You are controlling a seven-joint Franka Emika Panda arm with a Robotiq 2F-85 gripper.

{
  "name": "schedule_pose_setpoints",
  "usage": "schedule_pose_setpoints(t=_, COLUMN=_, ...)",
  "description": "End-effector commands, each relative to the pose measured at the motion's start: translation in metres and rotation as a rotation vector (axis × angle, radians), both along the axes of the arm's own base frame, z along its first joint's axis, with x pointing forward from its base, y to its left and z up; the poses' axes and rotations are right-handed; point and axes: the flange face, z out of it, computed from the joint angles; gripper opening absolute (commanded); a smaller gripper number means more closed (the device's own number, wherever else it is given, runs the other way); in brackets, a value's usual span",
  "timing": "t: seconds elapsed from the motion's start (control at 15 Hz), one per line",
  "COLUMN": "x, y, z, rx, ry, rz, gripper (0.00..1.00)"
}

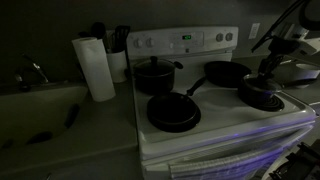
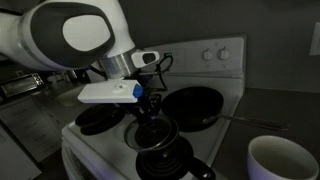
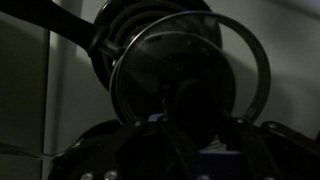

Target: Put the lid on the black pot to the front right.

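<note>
While the gripper (image 1: 268, 68) hangs over the black pot (image 1: 262, 97) | jaws narrow, pinching the dark knob of the lid (image 3: 165, 70) | lid only partly above pot, not seated

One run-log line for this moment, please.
phase: lid placement | tool: shut on lid at its knob | lid position: partly over black pot | lid seated: no

White stove (image 1: 215, 135): frying pan (image 1: 173, 112) in front; lidded pot (image 1: 155, 75) behind it; tool (image 1: 268, 70) with lid (image 1: 262, 86) partly above black pot (image 1: 260, 100). Paper towel roll (image 1: 97, 68) stands beside the stove on counter (image 1: 70, 130).
</note>
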Motion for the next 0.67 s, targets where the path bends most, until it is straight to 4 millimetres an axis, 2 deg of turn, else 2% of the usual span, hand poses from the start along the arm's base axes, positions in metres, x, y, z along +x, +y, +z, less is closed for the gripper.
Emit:
schedule_pose_setpoints(t=0.0, x=0.008, y=-0.006, z=0.014, rx=-0.004, ry=0.030, rz=0.016, gripper=0.16)
schedule_pose_setpoints(t=0.27, x=0.013, y=-0.014, z=0.015, rx=-0.041, ry=0.020, rz=0.010, gripper=0.16)
schedule_pose_setpoints(t=0.6, x=0.019, y=-0.017, z=0.000, rx=-0.116, ry=-0.014, rz=0.023, gripper=0.16)
